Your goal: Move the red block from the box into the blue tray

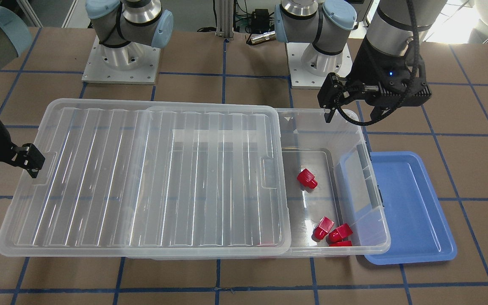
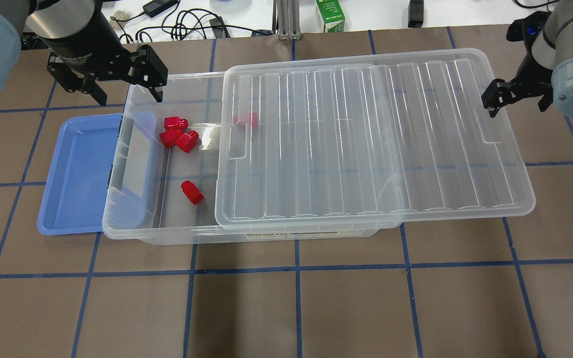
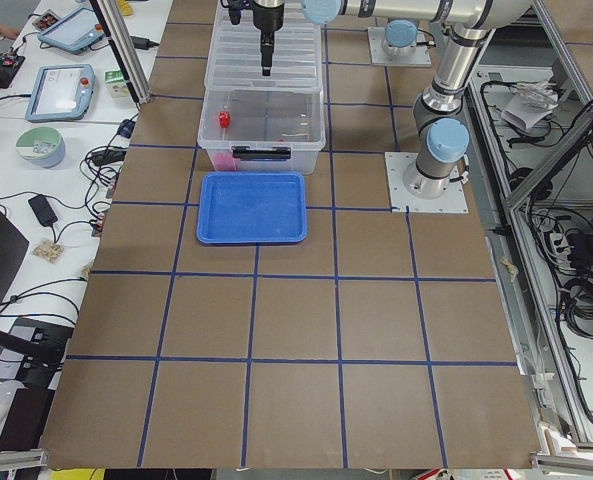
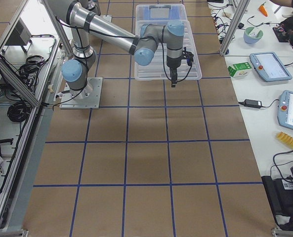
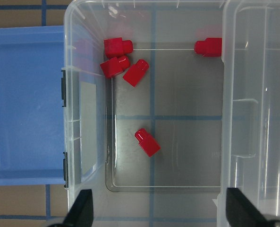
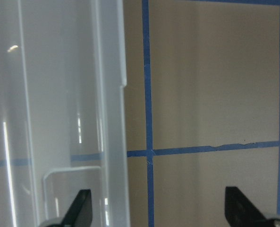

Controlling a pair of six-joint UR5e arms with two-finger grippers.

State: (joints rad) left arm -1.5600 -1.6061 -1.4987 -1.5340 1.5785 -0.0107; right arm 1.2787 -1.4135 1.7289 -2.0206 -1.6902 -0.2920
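Several red blocks lie in the open left end of the clear box [image 2: 167, 233]: one alone [image 2: 192, 192] [image 1: 307, 178] [image 5: 147, 142], a cluster [image 2: 177, 133] [image 1: 333, 231] [image 5: 121, 61], and one under the lid's edge [image 5: 208, 46]. The blue tray [image 2: 77, 174] [image 1: 409, 203] [image 5: 26, 104] is empty and partly tucked under the box's left end. My left gripper [image 2: 127, 92] [image 1: 352, 112] [image 5: 161, 213] is open and empty above the box's far left corner. My right gripper [image 2: 515, 99] [image 1: 6, 165] [image 6: 161, 213] is open and empty over the lid's right end.
The ribbed clear lid [image 2: 366, 134] [image 1: 142, 178] is slid toward my right, covering most of the box and overhanging its right end. Brown table with blue tape grid [image 2: 296, 298] lies all round. Cables and a green carton [image 2: 330, 15] sit beyond the far edge.
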